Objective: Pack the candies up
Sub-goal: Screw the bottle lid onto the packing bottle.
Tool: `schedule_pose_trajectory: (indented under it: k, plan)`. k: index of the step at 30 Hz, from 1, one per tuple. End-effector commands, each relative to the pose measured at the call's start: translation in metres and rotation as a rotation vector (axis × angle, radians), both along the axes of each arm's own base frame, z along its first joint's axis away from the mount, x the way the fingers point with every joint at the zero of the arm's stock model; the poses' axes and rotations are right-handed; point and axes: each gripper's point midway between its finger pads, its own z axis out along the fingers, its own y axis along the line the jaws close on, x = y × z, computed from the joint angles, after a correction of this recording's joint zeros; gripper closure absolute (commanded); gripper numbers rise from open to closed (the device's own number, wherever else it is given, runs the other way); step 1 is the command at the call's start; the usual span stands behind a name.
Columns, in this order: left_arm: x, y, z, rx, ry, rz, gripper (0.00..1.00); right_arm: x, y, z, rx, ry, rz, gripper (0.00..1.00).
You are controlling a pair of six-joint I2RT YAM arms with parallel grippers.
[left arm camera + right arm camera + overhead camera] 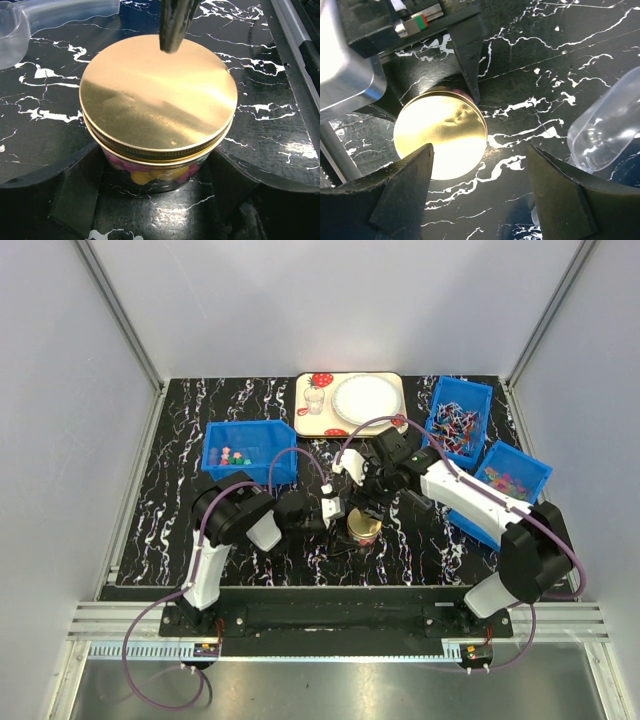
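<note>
A glass jar with a gold lid stands on the black marbled table, also seen from above as the lid. Pink and yellow candies show through its glass. My left gripper has a finger against each side of the jar's base. My right gripper hovers open above the jar's edge, holding nothing; one of its fingers hangs over the far rim of the lid. More candies lie in the blue bin at the left.
A clear plastic scoop lies beside the jar. Two blue bins on the right hold stick-like sweets and pastel sweets. A tray with a white plate and a small glass stands at the back.
</note>
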Motion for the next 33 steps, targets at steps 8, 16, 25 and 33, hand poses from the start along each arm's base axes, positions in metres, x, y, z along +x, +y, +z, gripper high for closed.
schedule_pose_trajectory:
  k: [8, 16, 25, 33]
  plan:
    - [0.002, -0.016, 0.064, -0.23, -0.233, -0.059, 0.01, -0.002, 0.009, -0.019, 0.005, 0.059, 0.004, 0.22]
    - [-0.001, -0.018, 0.062, -0.229, -0.213, -0.067, 0.01, -0.002, 0.01, -0.012, 0.007, 0.043, 0.008, 0.23]
    - [-0.003, -0.018, 0.061, -0.227, -0.221, -0.08, 0.07, -0.003, 0.007, 0.006, 0.017, 0.006, 0.015, 0.22]
    - [-0.004, -0.018, 0.063, -0.231, -0.233, -0.089, 0.32, -0.012, -0.013, 0.041, 0.046, -0.057, 0.029, 0.22]
